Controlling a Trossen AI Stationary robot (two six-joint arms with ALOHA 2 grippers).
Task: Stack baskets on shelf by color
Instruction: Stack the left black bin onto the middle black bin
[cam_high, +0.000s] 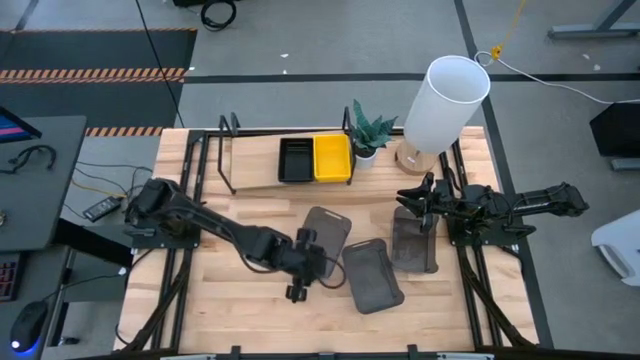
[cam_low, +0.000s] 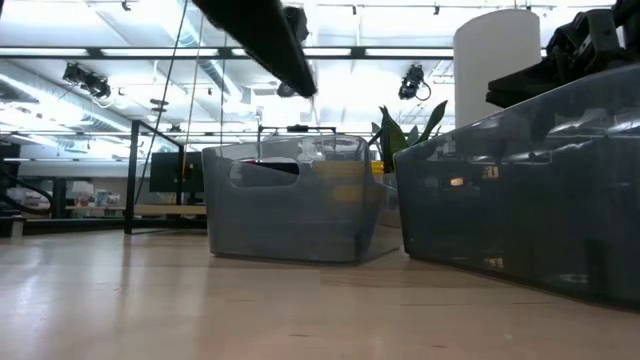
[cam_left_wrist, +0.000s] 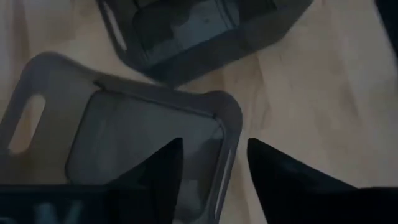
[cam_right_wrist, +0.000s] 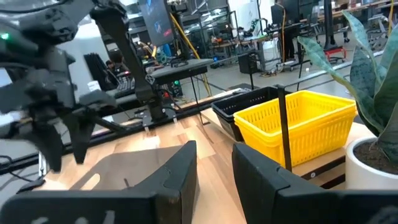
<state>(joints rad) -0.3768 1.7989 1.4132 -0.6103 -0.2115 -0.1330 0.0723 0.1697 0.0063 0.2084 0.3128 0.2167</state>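
Note:
Three smoky grey baskets lie on the table: left (cam_high: 326, 232), middle (cam_high: 372, 275), right (cam_high: 414, 242). My left gripper (cam_high: 306, 262) hangs open, slanting down over the left one (cam_left_wrist: 124, 143). One finger (cam_left_wrist: 165, 174) is over its inside, the other (cam_left_wrist: 280, 177) outside its side wall (cam_left_wrist: 229, 149); no touch shows. A black basket (cam_high: 296, 160) and a yellow basket (cam_high: 332, 157) rest with their bottoms on the shelf (cam_high: 255, 165) at the back. My right gripper (cam_right_wrist: 214, 163) waits open and level over the far end of the right basket.
A tall white cylinder (cam_high: 446, 104) and a small potted plant (cam_high: 368, 132) stand at the table's far right. The shelf's black end posts (cam_high: 228, 150) rise at the back. Bare wood lies along the near edge (cam_high: 250, 320).

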